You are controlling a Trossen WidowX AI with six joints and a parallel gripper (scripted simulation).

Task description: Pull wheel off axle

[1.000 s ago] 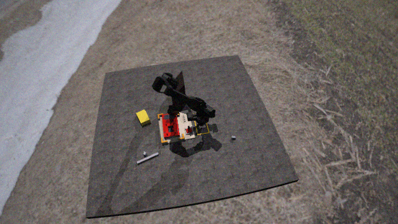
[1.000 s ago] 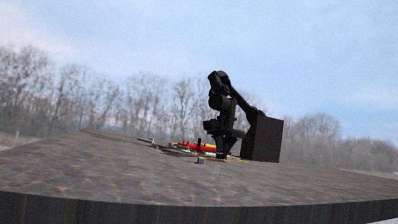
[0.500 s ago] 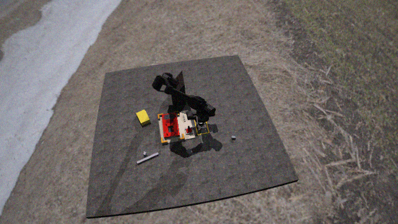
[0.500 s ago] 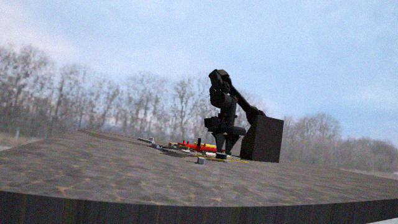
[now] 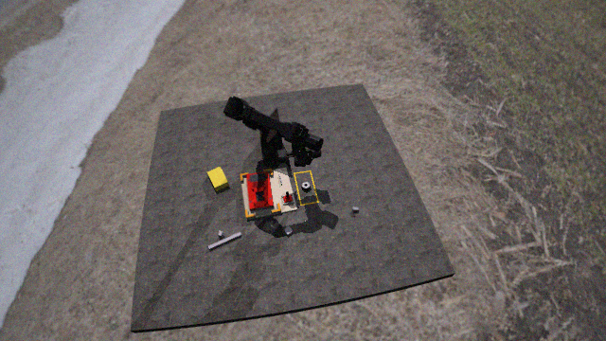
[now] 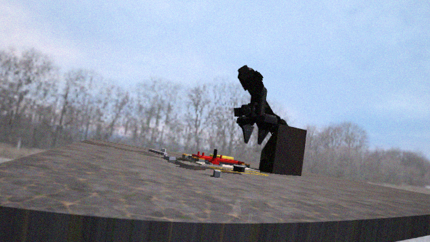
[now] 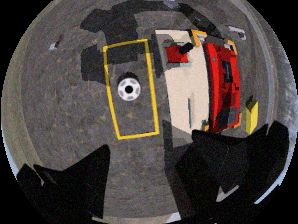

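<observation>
The wheel (image 5: 306, 188) (image 6: 239, 169) (image 7: 129, 89), white-hubbed with a dark tyre, lies flat on the table inside the yellow outline of the marked area (image 5: 310, 204) (image 7: 139, 136). It touches no side of the outline. The black upright axle (image 5: 287, 194) (image 6: 215, 153) (image 7: 186, 48) stands bare on a red base at the side of the cream board. My gripper (image 6: 253, 143) (image 7: 150, 143) is open and empty. It hangs well above the table, toward the arm's base side of the wheel, and touches nothing.
The cream board (image 5: 284, 180) (image 7: 185, 90) with its red build (image 7: 215, 90) lies beside the marked area. A yellow block (image 5: 218, 179) (image 7: 251, 117) sits beyond it. A grey bar (image 5: 224, 241) and small grey blocks (image 5: 355, 209) (image 6: 216, 173) lie farther out.
</observation>
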